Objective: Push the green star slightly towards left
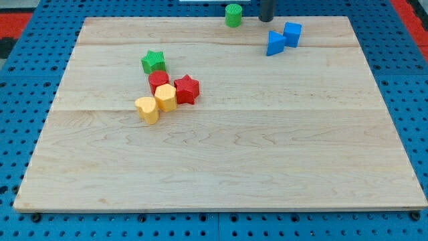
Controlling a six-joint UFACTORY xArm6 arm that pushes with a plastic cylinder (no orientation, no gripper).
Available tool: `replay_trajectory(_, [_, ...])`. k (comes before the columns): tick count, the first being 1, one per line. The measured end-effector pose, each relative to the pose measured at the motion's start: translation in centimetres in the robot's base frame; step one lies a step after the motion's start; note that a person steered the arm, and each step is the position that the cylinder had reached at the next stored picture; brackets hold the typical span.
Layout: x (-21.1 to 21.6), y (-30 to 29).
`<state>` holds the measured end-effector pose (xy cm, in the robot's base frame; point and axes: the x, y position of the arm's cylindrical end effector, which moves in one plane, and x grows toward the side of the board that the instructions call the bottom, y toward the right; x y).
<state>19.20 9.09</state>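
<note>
Green star-shaped block upper left on pale wooden board, touching red round block, dark rod cropped at top edge, my tip near green cylinder, no jaws.

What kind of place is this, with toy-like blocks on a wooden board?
Probably a robotics lab test bench. A pale wooden board lies on a blue perforated metal base, small coloured blocks such as a green star block are scattered on it, and my dark rod tip stands at the view's top.
</note>
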Motion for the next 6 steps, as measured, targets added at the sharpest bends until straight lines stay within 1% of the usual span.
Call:
replay_trajectory(1, [1.3,-3.5])
replay_trajectory(2, [3.8,-5.4])
replay_trajectory(3, [11.3,-8.4])
replay_trajectory(4, [14.8,-15.0])
replay_trajectory(5, [14.9,-13.6])
replay_trajectory(6, [14.9,-21.6])
